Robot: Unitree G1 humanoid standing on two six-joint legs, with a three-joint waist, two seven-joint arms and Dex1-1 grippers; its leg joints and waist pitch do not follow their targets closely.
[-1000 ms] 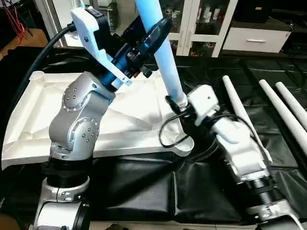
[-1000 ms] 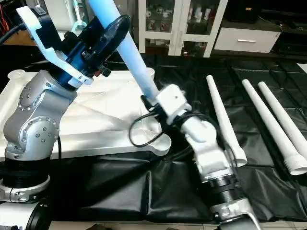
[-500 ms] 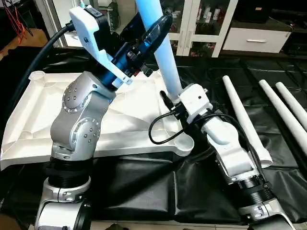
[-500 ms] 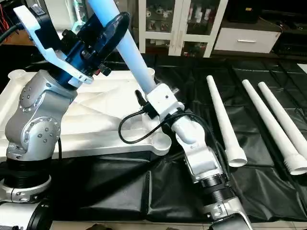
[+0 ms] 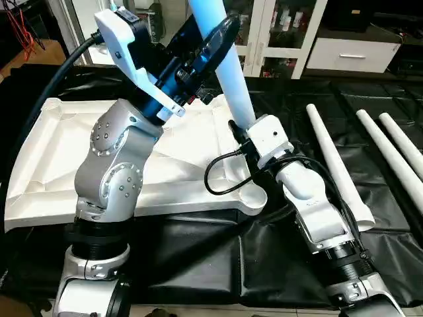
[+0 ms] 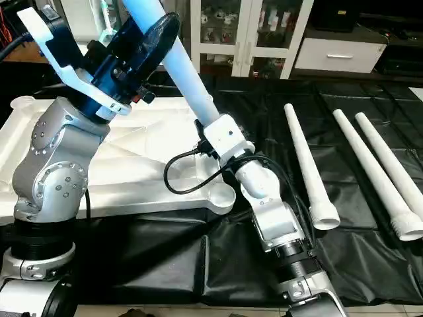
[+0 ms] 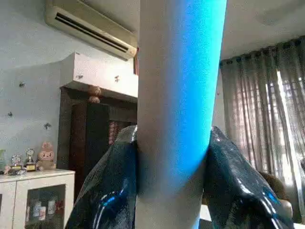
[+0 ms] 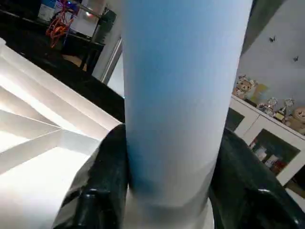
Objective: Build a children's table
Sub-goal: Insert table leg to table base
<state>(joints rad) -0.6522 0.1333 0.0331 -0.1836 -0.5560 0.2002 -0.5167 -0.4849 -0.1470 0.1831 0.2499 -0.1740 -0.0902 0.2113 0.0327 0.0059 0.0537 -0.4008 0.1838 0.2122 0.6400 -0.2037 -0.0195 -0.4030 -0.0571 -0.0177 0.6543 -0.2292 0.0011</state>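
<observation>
Left gripper (image 7: 174, 191): black fingers (image 7: 107, 191) pressed against both sides of the raised leg (image 5: 228, 72), clamped on its upper part. Right gripper (image 8: 167, 191): fingers (image 8: 102, 186) set against either side of the same leg, close above its lower end, gripping it there. Leg held tilted, upper end leaning toward the left arm and running out past the picture top, lower end held in the air, well above the table top. Lower end not seated in a socket.

Table top lying underside up on the black sheet (image 5: 198, 257), raised ribs running diagonally across it, round sockets at the corners, one visible at the far left corner (image 6: 23, 102). Left forearm (image 5: 112, 165), silver, standing in front of the top and covering much of its middle. Black cable (image 5: 221, 175) looping from the right wrist over the top's near right part.

Three loose legs (image 6: 305, 168) lying on the sheet well to the right of the top, roughly parallel, wide ends toward the robot, apart from both grippers.

White glass-door cabinet (image 5: 277, 33) standing behind the work area.
</observation>
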